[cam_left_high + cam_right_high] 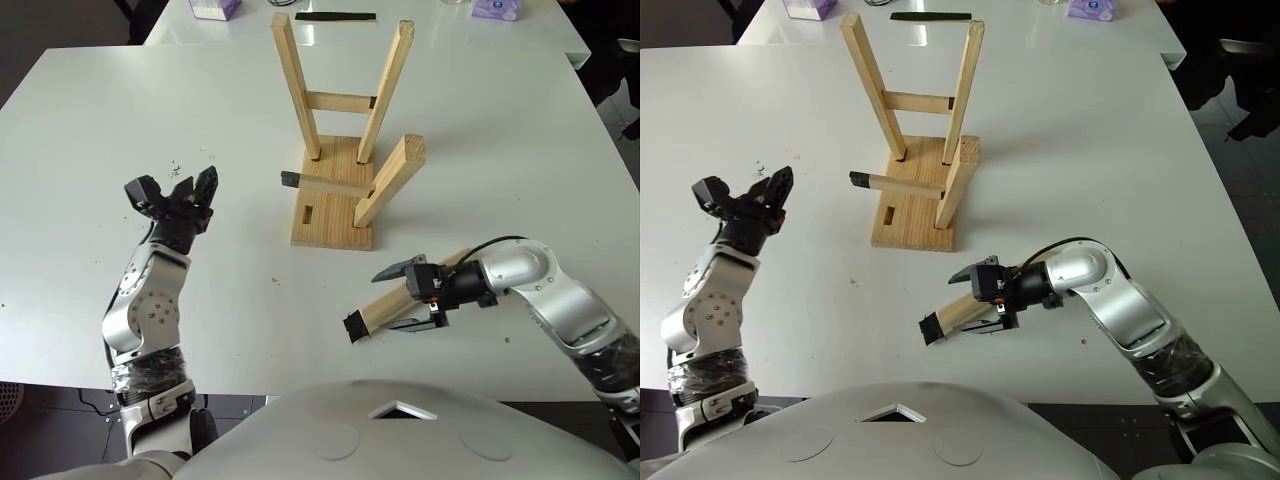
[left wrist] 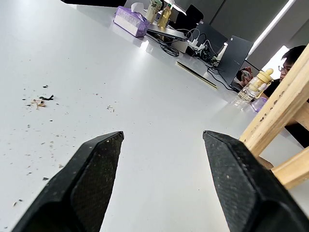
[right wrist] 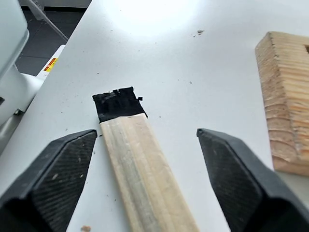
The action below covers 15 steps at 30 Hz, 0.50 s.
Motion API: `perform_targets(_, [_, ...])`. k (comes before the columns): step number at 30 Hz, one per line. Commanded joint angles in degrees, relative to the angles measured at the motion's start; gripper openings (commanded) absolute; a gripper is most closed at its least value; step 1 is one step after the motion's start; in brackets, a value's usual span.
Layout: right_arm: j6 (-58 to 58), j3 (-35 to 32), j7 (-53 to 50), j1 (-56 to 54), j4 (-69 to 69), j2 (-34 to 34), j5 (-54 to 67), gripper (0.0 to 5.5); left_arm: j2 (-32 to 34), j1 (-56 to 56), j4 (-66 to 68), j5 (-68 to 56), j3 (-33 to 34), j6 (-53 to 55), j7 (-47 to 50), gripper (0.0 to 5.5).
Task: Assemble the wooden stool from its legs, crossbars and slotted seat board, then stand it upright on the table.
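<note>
The seat board (image 1: 330,215) lay flat mid-table with three legs (image 1: 298,88) socketed; the last leg (image 1: 378,312) lay nearer the robot, the right gripper (image 1: 392,298) spread wide astride it - probably lining up a grab; the left gripper (image 1: 175,188) hung open, empty.

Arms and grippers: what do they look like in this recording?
Both arms, left arm and right arm, have silver-grey rounded shells with black wrapping near the elbows. A thin black cable loops over the right wrist. The left gripper and right gripper are black, each with two wedge-shaped fingers with grainy pads.
</note>
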Motion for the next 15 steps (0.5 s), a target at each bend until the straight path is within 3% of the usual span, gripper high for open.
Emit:
perform_targets(1, [-7.86, 0.18, 8.88, -2.42, 4.75, -6.40, -2.01, 3.83, -3.99, 3.46, -2.07, 1.24, -0.41, -3.37, 1.46, 3.08])
perform_targets(7, [-22.87, -3.71, 17.18, -10.68, 17.35, -11.43, -4.17, 3.83, -9.12, 6.81, -2.96, 2.69, -1.07, -8.83, 2.32, 3.08])
perform_targets(12, [-35.21, -3.15, 16.10, -25.16, 34.89, -6.34, -10.88, 3.83, -12.11, 7.01, -1.68, 4.00, -2.12, -12.05, 2.95, 3.08])
perform_targets(15, [-34.01, -4.85, 16.60, -27.10, 37.45, -5.31, -8.65, 3.83, -12.84, 6.55, -1.04, 4.62, -2.65, -13.45, 3.49, 3.08])
